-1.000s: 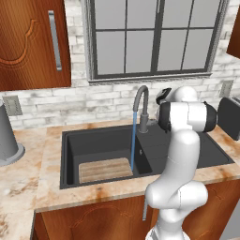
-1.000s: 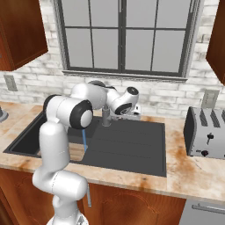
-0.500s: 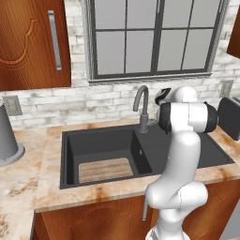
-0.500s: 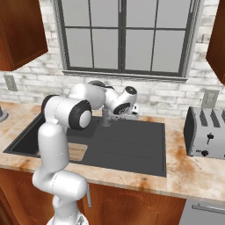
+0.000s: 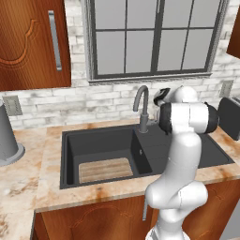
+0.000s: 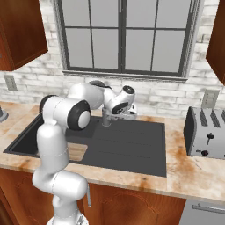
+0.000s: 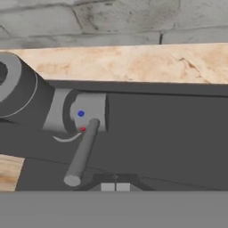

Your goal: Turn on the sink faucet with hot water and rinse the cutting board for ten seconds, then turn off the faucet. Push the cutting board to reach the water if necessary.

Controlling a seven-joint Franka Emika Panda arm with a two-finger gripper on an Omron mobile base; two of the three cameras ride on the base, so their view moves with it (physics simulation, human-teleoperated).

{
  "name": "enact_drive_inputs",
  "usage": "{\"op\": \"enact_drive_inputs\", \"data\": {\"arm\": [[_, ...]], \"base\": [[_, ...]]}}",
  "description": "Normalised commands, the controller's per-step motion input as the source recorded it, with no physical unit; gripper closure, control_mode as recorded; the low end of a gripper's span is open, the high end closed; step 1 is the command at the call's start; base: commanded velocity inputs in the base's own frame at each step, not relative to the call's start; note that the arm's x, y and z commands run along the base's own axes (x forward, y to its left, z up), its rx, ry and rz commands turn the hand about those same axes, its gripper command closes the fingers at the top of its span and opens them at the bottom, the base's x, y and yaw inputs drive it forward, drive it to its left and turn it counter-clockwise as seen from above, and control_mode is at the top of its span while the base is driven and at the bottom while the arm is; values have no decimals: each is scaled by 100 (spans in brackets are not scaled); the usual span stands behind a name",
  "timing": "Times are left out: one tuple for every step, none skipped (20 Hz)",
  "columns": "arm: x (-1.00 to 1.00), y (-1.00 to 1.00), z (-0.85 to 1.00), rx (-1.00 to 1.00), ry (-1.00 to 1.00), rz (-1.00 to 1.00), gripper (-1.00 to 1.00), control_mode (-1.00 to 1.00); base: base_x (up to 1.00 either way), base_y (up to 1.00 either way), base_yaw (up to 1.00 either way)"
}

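Here the claw [image 7: 115, 187] sits at the near edge of the hand view, its two finger tips pressed together with no gap between them and nothing held. Just beyond the tips, the free end of the side lever [image 7: 82, 153] lies close to the claw, slightly to its left in that view; whether tip and lever touch cannot be told. The lever runs away from the claw to a round hub [image 7: 88, 112] carrying one blue dot and one red dot. The hub joins the thick cylindrical base of the sink faucet [image 5: 142, 108], which stands beside the claw.

In the left base view the gooseneck spout curves over the deep basin of the sink [image 5: 98, 145], to the far side of the faucet from the claw. The cutting board [image 5: 104, 169] lies flat on the basin floor, below and well apart from the claw, toward the front wall. Under the claw is the flat drainboard section.

Beyond the claw run the marbled bench [image 7: 133, 62] and the brick wall [image 7: 111, 20]. A toaster [image 6: 206, 132] stands on the bench, well apart.
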Motion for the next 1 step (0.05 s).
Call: {"op": "enact_drive_inputs", "data": {"arm": [[0, 33, 0, 0, 0, 0, 100, -100]], "base": [[0, 0, 0]]}}
